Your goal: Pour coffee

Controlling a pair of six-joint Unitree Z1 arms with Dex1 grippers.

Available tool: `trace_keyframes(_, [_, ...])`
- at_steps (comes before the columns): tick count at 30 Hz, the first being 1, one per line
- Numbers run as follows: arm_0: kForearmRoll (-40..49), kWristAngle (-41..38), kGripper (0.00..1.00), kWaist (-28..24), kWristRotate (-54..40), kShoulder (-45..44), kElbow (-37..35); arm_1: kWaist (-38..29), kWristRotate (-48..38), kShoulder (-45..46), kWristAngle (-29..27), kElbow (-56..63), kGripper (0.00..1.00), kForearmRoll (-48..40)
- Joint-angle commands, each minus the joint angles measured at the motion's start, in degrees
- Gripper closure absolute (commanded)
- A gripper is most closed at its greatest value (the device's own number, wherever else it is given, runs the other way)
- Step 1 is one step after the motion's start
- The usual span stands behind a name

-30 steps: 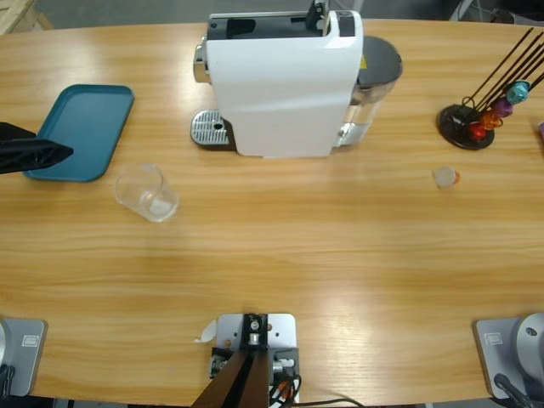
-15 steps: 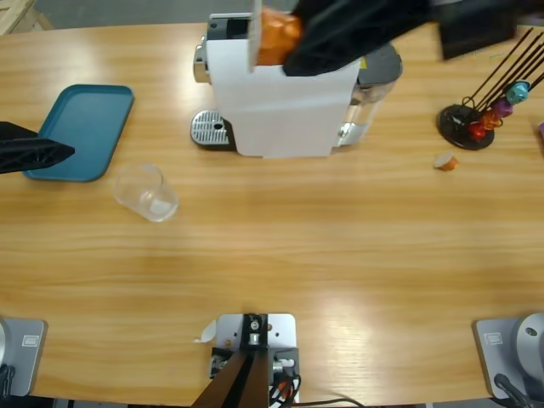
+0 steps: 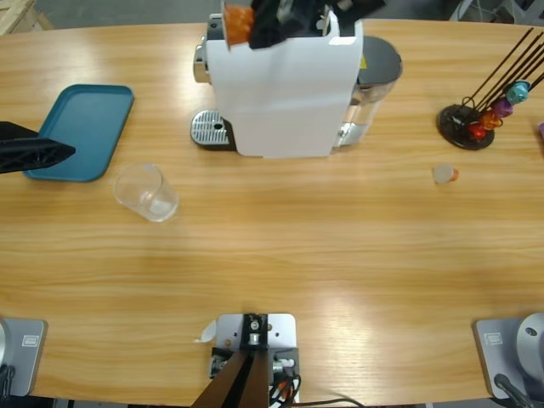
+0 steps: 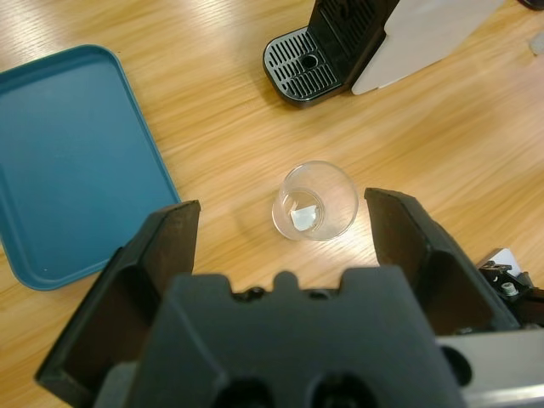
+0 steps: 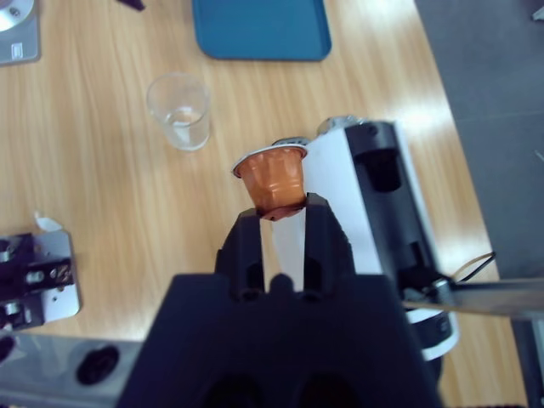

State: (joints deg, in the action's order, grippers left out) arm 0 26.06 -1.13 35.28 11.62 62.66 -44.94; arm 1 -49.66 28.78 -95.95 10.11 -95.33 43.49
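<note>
Right gripper [image 5: 281, 208] over the top of the big white coffee machine [image 3: 285, 93], jaws nearly closed and pinching a small orange foil-rimmed capsule [image 5: 272, 178] by its narrow base, rim end pointing away from the wrist. In the high view the same capsule [image 3: 239, 20] shows at the machine's upper-left corner under the dark gripper [image 3: 259, 25], beside the dark open slot on the machine's top.

Left gripper [image 4: 280, 225] hangs low above the table at the left edge, jaws spread wide, holding nothing. Between the jaws, further along, stands a small clear plastic tumbler [image 4: 315, 200], upright on the long wooden table [image 3: 340, 255]. It sits well apart from the machine's black perforated drip grate [image 3: 211, 129] and near the teal rectangular tray [image 3: 83, 129].

Coffee: none visible. The tumbler looks dry (a pale glint at its bottom, no brown layer), so by my reading nothing has been brewed yet and pouring is some way off.

Risks from here:
- The grip is on the capsule's narrow end only; a tilt or a bump against the slot's edge could flick it out.
- If the capsule goes in skewed, the machine may jam or fail to close.
- The tumbler is not under the spout; brewing now would run onto the grate.
- A second capsule [image 3: 444, 175] lies loose on the table near the black stand of coloured stirrers [image 3: 476, 115]; an arm sweep could knock it off.
</note>
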Motion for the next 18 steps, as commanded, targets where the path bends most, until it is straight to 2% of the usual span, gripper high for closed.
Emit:
trace_keyframes(1, [-0.57, -1.18, 0.170, 0.41, -0.72, 0.09, 2.29, -0.62, 1.28, -7.57, -1.23, -4.97, 1.000, 0.72])
trace_keyframes(8, [-0.57, -1.25, 0.170, 0.41, -0.72, -0.28, 2.40, -0.64, 2.33, -12.35, -1.34, -8.84, 1.000, 0.72])
trace_keyframes(18, [-0.57, -1.51, 0.170, 0.41, -0.72, -0.38, 2.48, 1.88, 3.53, -12.72, -5.96, -9.03, 1.000, 0.55])
